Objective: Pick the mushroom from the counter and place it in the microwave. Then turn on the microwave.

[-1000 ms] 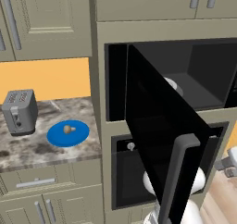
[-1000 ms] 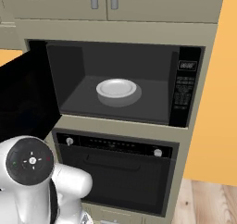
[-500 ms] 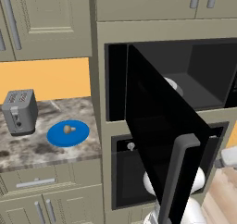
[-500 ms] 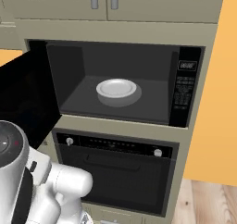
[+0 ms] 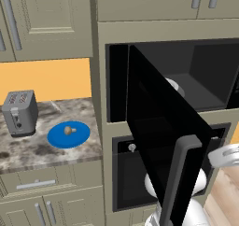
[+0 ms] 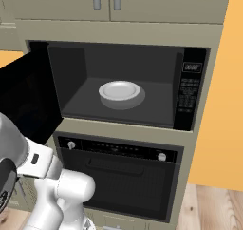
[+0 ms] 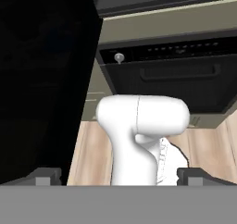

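The mushroom (image 5: 69, 130) sits on a blue round plate (image 5: 68, 135) on the speckled marble table (image 5: 28, 148), with a grey toaster (image 5: 19, 112) standing near the plate on its left, toward the orange back wall. To the right of the table, the microwave (image 6: 121, 84) is built into the beige cabinet column, and its dark glass door (image 5: 158, 141) is swung wide open, jutting out toward the cameras with the grey bar handle (image 5: 179, 178) at its free edge. Inside the microwave cavity a pale shallow dish (image 6: 119, 92) rests on the floor of the compartment, roughly in the middle. The keypad (image 6: 190, 93) runs down the right side of the microwave front. Directly below is the black oven (image 6: 121, 174) with small round knobs and a horizontal handle, its door closed. In the hand view the two dark fingers (image 7: 44, 176) stand at opposite edges of the bottom of the picture, spread as wide as they go, with nothing between them; they look past the edge of the open door toward the oven front and the wooden floor (image 7: 92, 149).
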Tool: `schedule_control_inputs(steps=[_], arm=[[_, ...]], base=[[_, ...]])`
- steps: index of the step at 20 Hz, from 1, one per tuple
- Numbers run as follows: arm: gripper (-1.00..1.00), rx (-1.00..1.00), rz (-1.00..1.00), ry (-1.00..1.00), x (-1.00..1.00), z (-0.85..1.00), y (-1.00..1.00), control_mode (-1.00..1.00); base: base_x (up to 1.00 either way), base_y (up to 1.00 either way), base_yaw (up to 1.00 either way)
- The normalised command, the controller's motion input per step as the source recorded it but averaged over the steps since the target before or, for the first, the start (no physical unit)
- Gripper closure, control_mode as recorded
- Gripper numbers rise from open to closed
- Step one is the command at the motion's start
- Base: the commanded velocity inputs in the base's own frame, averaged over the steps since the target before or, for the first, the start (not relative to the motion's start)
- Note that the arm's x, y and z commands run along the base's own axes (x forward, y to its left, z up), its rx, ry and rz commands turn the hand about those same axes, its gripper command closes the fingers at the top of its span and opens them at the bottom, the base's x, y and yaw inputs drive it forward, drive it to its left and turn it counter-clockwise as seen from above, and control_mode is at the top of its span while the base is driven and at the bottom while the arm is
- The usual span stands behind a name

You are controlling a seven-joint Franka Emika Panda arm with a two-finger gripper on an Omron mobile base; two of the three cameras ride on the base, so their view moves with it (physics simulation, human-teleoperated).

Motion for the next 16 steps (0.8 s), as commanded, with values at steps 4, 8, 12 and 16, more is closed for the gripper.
schedule_control_inputs(steps=[4,8,12,16], arm=[[-1.00,-0.19,-0.06,0.00,0.28,-0.26,-0.16,-1.00],[-1.00,-0.13,0.00,-0.01,0.18,-0.24,-0.22,-1.00],[-1.00,-0.03,0.00,-0.05,0.09,-0.17,-0.25,-1.00],[-1.00,0.00,0.02,-0.09,0.08,-0.13,-0.24,-1.00]], base=[[0.00,0.00,0.00],[0.00,0.00,0.00],[0.00,0.00,0.00],[0.00,0.00,0.00]])
